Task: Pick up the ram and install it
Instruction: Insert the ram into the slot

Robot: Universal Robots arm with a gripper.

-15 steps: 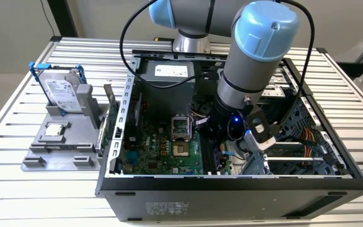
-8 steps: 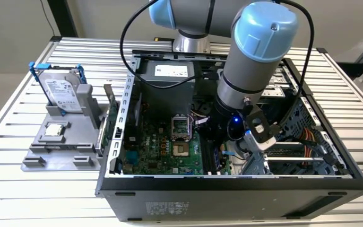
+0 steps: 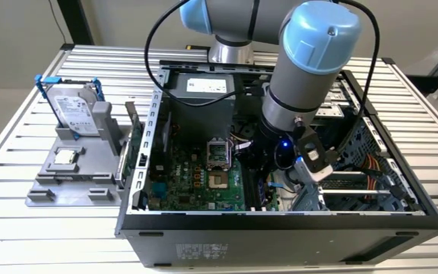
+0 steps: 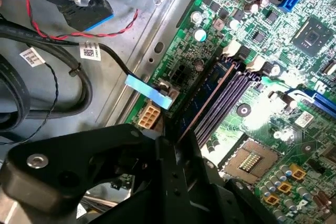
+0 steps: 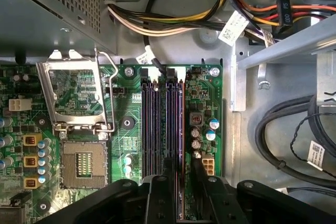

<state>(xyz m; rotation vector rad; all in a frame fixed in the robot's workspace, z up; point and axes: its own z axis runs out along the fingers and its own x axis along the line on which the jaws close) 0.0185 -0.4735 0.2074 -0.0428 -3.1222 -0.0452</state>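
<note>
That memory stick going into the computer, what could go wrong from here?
The ram stands in a slot at the gripper; if tilted, pressing could strain it or the motherboard. In the second wrist view a black cable ends right by the slots and might snag.

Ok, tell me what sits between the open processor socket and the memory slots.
Green board with a mounting hole and small capacitors, between the processor socket and the memory slots, in the first wrist view.
</note>
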